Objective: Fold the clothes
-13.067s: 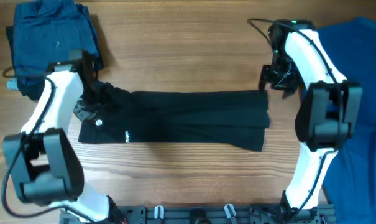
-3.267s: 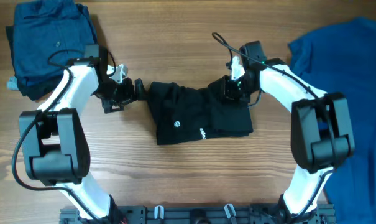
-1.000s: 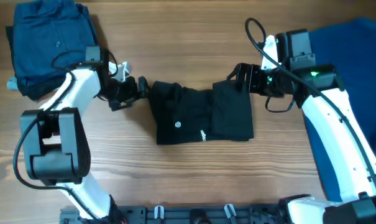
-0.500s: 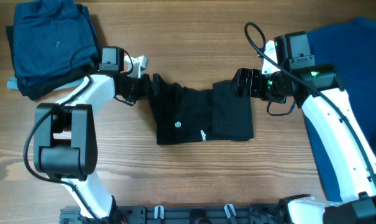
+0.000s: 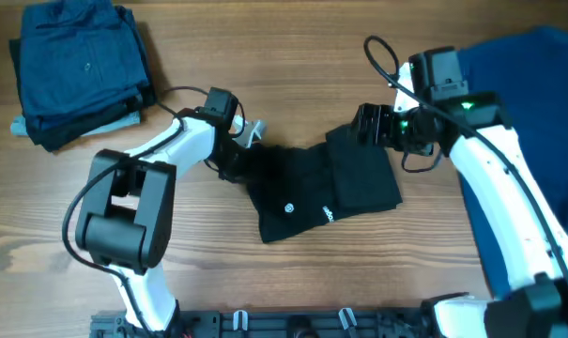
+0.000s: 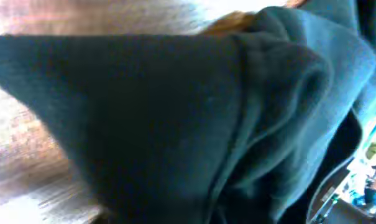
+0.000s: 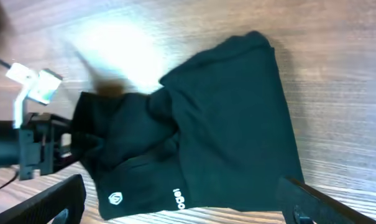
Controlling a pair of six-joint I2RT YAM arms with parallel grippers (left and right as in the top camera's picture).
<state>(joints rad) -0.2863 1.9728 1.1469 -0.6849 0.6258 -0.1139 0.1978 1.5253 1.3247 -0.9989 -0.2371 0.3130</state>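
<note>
We count one black T-shirt (image 5: 321, 192), folded small at the middle of the worktop (image 5: 265, 56), one stack of dark blue clothes (image 5: 77, 66) at the far left corner, and one bright blue garment (image 5: 537, 113) at the right edge. The left gripper (image 5: 235, 155) is buried in the shirt's bunched left edge, and we cannot tell whether its jaws grip. The right gripper (image 5: 366, 127) hangs by the shirt's far right corner, jaws spread wide and holding nothing. Since half a second ago the left gripper has pressed inward and the shirt has slid rightward and turned.

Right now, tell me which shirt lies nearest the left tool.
The black shirt mid-table, white logo showing; the dark blue stack and bright blue shirt lie apart.
</note>
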